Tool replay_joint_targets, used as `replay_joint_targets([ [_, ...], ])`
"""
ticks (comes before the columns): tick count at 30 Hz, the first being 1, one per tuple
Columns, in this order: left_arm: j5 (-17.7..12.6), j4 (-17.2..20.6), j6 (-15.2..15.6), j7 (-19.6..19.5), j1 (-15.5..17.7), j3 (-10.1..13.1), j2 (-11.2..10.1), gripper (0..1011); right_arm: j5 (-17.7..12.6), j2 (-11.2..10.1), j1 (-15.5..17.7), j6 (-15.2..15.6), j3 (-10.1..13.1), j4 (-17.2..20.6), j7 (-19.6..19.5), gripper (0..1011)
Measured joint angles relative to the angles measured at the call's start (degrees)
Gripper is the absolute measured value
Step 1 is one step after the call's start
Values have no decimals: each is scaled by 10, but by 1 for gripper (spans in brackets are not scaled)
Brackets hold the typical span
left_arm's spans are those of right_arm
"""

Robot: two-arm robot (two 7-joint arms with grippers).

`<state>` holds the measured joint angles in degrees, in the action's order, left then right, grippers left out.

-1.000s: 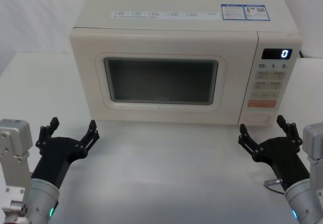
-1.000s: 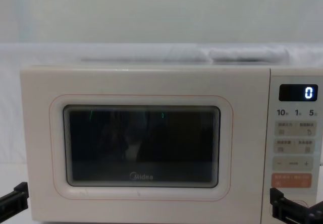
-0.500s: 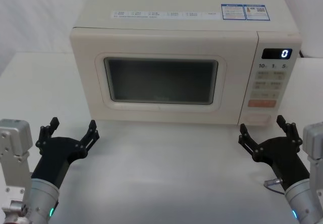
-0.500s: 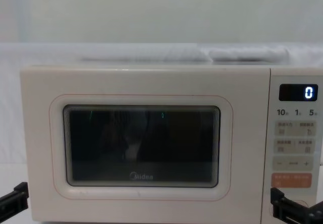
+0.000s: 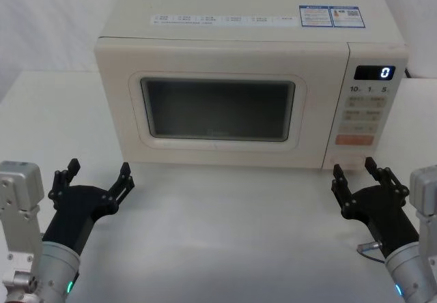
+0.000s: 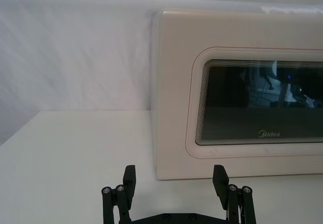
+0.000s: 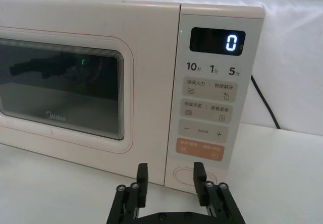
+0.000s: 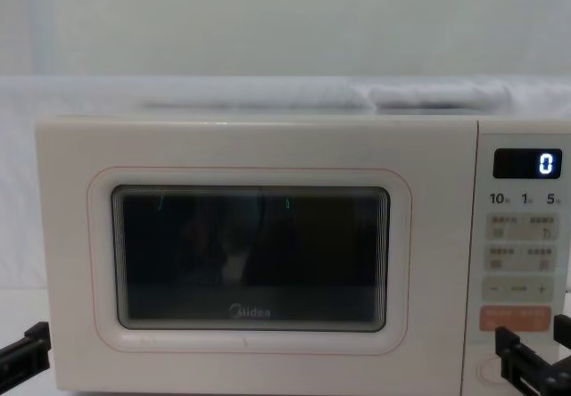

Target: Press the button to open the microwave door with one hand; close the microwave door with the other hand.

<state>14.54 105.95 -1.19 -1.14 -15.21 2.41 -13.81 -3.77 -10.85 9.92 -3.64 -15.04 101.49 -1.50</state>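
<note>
Cream, the button [image 7: 194, 176] at the control panel's foot should be pressed by the right gripper [image 7: 170, 177] just before it once its closing jaws have shut, while the microwave door [image 5: 215, 99] is shut.

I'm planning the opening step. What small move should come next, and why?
Probably finish closing the right gripper, so its closed tips can press the button. It sits just short of the button with jaws still closing, and the door is shut. The left gripper waits above the table.

It looks like a test room, not a home kitchen: a lone microwave [image 5: 232, 91] sits on a plain white table [image 5: 225, 235] with white cloth [image 6: 75, 57] hung behind
</note>
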Motion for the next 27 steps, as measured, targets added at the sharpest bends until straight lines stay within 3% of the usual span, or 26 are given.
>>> replay_joint_targets([
  [19, 0, 0, 0, 0, 0, 0, 0, 1001, 0, 0, 0, 0, 0, 0, 0, 0],
  [27, 0, 0, 0, 0, 0, 0, 0, 1001, 0, 0, 0, 0, 0, 0, 0, 0],
])
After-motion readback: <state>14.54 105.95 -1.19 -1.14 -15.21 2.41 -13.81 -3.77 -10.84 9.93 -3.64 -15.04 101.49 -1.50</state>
